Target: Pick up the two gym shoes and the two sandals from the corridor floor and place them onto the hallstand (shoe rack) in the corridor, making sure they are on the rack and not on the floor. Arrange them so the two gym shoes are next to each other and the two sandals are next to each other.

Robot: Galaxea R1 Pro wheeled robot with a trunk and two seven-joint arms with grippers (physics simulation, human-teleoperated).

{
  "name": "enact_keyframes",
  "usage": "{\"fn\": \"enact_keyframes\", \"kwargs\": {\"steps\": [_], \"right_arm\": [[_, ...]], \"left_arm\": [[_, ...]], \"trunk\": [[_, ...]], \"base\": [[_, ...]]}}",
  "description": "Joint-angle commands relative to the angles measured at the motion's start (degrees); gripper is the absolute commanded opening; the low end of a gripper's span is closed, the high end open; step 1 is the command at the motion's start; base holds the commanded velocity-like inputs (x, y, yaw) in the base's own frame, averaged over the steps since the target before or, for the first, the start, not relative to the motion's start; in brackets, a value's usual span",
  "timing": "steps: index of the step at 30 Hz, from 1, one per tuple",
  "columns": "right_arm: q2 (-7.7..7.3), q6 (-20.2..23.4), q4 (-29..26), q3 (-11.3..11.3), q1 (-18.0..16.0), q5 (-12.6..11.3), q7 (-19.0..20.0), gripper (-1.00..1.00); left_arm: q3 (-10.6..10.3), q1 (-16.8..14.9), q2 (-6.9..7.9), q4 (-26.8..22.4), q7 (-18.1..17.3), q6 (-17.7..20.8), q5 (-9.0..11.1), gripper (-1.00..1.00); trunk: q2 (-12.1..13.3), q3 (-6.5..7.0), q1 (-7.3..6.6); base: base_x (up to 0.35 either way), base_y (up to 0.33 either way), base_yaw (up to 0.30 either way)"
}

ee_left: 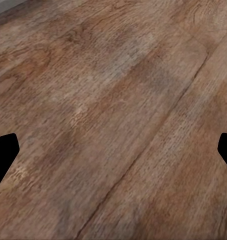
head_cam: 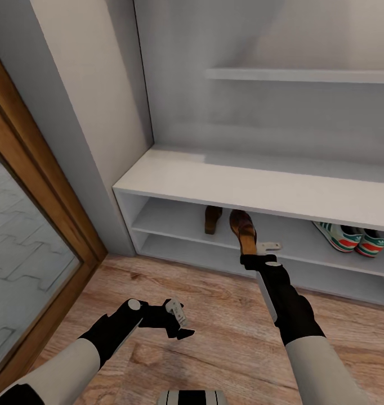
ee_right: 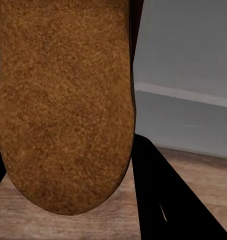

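Now | right jaws clamp sandal [head_cam: 244,230] heel at hallstand [head_cam: 259,191] shelf | left jaws spread, holding nothing

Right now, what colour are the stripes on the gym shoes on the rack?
Teal-green stripes on the cream-white gym shoes, with red-orange patches; the head view shows them best.

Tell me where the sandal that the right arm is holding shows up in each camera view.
Head view: the held sandal sits just right of centre, at the front of the rack's upper shelf, above the right end effector and beside the other sandal.
Left wrist view: not in it; wood floor between the two dark fingertips.
Right wrist view: its tan sole covers most of the picture.
Shared landmark: the plank floor.
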Motion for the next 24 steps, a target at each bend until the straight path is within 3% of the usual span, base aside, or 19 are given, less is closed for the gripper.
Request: {"fn": "enact_keyframes", "kwargs": {"steps": [1,10,24], "right_arm": [[0.0,0.32,1.57,0.08,-0.03,0.11,-0.19,-1.0],[0.0,0.27,5.02,0.08,-0.03,0.21,-0.19,-1.0],[0.0,0.27,5.08,0.08,-0.03,0.2,-0.19,-1.0]], "left_arm": [[-0.11,-0.02,0.05,-0.15,-0.1,0.38,-0.05,1.0],[-0.11,-0.02,0.05,-0.15,-0.09,0.39,-0.05,1.0],[-0.2,-0.02,-0.04,-0.15,-0.09,0.37,-0.05,1.0]], "trunk": [[-0.02,-0.05,-0.01],[-0.02,-0.05,-0.01],[-0.02,-0.05,-0.01]], "base": [[0.0,0.0,0.0],[0.031,0.001,0.0],[0.245,0.047,0.0]]}}
